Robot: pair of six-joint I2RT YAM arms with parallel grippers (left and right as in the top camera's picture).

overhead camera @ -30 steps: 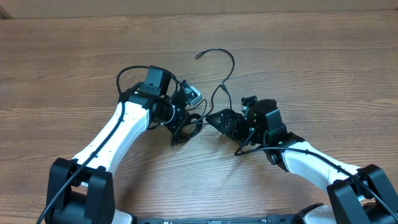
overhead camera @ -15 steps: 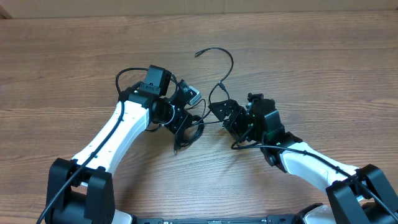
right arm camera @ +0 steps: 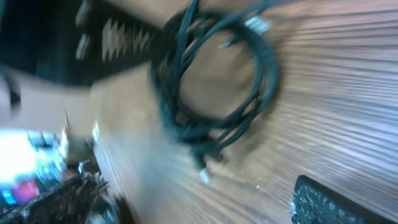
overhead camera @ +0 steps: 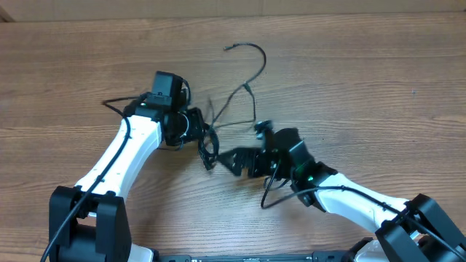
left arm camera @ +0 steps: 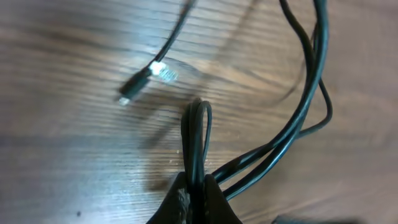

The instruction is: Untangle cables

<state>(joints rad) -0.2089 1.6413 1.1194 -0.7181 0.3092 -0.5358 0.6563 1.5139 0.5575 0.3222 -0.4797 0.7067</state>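
Pinching thin glossy black cables [left arm camera: 198, 134], L gripper [left arm camera: 196, 190]; woodgrain table [overhead camera: 378, 80].

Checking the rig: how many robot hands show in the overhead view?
2. The left hand sits left of centre, shut on a loop of the cables; the right hand, open, faces it from the right. None hidden.

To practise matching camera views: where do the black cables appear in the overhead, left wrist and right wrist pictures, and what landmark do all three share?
Overhead: cables near the centre, one strand hooking toward the top.
Left wrist: cables from bottom centre to upper right, a loop pinched in the left gripper.
Right wrist: cables as a blurred coil, upper middle.
Shared landmark: the wooden table under them.
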